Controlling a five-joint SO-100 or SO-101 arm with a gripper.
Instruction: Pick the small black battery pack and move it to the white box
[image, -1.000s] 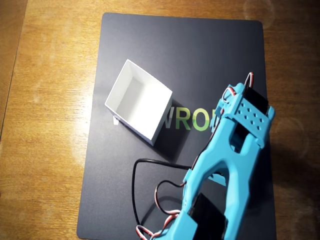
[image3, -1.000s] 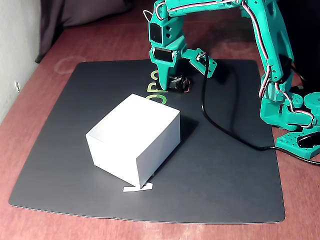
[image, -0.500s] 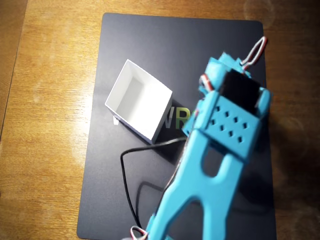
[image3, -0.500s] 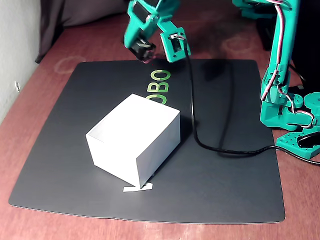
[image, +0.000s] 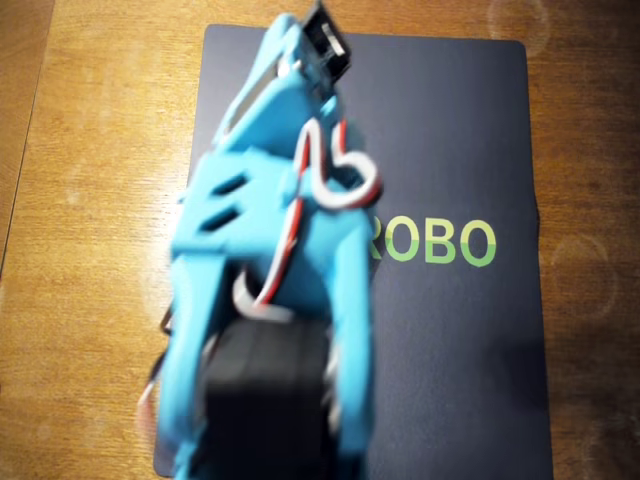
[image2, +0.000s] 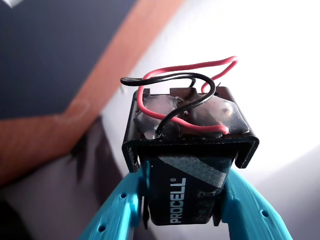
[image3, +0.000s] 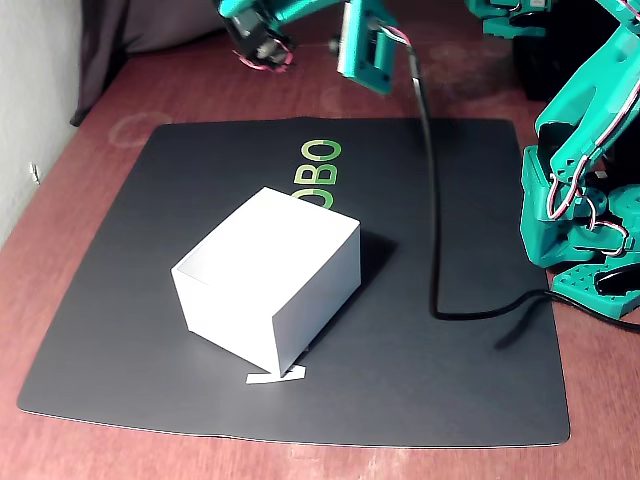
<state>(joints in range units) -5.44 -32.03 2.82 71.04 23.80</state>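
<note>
In the wrist view the small black battery pack stands with its long axis running up the picture, away from the camera, its wired end farthest from the gripper. White "PROCELL" lettering runs lengthwise along the facing side. A glossy black clip caps the far end, and thin red and black wires loop out of a blob of clear glue on top of it.

The two turquoise fingers press against the pack's left and right sides, pinching it low on its body; the gap between them is just the pack's width.

In the fixed view the gripper hangs in the air with the pack at its tip, showing only as a small dark shape with a bit of red wire. It sits well above and beyond the white box, past the far edge of the black mat. The box rests on the mat with its open top up, turned at an angle to the mat's edges, just in front of the green "OBO" lettering.

From overhead the blurred blue arm covers the box entirely; I cannot make out the pack there.
</note>
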